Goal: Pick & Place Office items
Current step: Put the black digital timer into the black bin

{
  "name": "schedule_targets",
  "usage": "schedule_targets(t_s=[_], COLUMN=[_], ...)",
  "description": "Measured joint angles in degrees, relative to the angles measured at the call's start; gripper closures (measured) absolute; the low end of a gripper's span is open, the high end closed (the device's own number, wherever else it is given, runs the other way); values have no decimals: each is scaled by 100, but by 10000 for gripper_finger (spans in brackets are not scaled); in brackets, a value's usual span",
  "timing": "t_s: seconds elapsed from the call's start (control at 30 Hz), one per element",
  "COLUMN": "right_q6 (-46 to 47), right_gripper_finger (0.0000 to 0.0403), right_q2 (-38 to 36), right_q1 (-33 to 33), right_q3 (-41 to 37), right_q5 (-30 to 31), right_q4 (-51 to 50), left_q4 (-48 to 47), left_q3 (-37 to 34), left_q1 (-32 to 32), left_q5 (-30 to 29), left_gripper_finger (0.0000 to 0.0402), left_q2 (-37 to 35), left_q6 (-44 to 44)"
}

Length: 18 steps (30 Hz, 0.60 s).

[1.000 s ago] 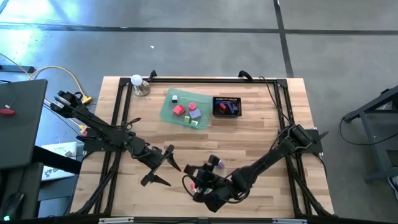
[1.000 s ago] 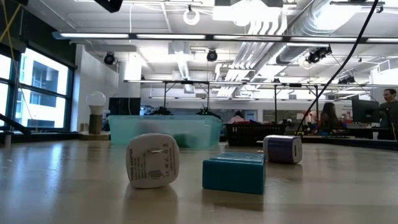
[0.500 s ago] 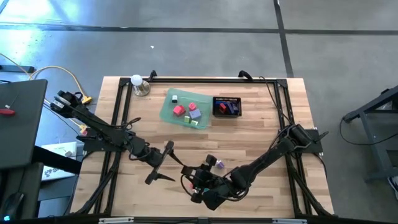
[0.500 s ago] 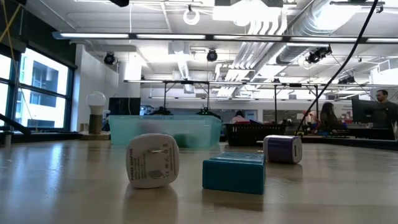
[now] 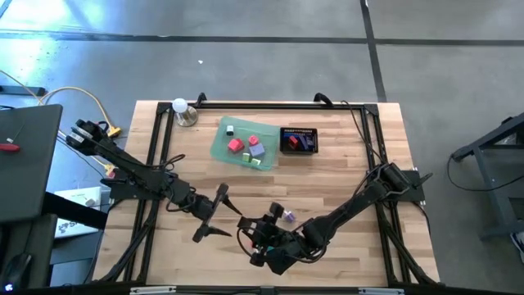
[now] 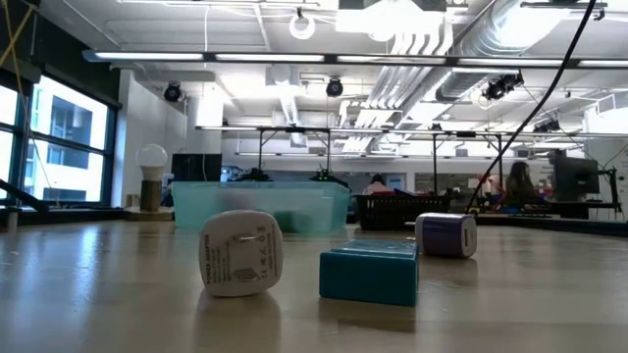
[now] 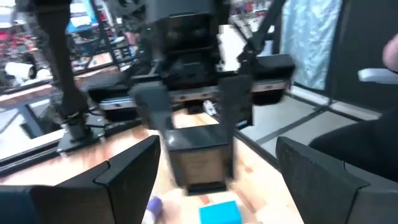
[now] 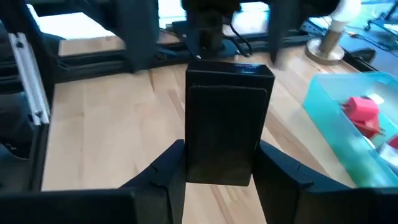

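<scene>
Overhead layout, left to right. Left pincer point(image 5: 214, 215): fingers spread wide, nothing between them, poised over the front-left of the desk point(image 5: 344, 176). Right pincer point(image 5: 264, 240): near the front centre, clamped on a black rectangular block point(image 8: 229, 124), whose long axis runs forward out of the fingers, away from the wrist. Behind these, the translucent green tray point(image 5: 219, 146) holds red, purple, green and white pieces; just to its right stands the black mesh basket point(image 5: 298, 140) with red and blue contents.

Desk-level view, left to right: a white rounded block point(image 6: 240, 252) standing on edge, bearing fine printing too small to read, possibly a charger; a teal block point(image 6: 369, 272) lying flat, long axis across the view; a white and purple block point(image 6: 446, 235) farther back.
</scene>
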Motion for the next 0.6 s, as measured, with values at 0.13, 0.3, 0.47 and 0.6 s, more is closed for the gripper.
schedule_targets(t_s=[0.13,0.3,0.47,0.6], right_q6=[-37,-76,-181,-201], right_gripper_finger=[265,265,265,265], right_q2=[0,0,0,0], right_q1=[-6,-9,-30,-77], right_q3=[0,0,0,0], right_q5=[-5,6,7,-20], right_q4=[81,131,171,171], left_q4=[24,28,242,742], left_q3=[2,2,2,2], left_q1=[81,165,246,255], left_q5=[9,55,88,191], left_gripper_finger=[89,89,89,89], left_q2=[2,2,226,626], left_q6=[-4,-102,-319,-363])
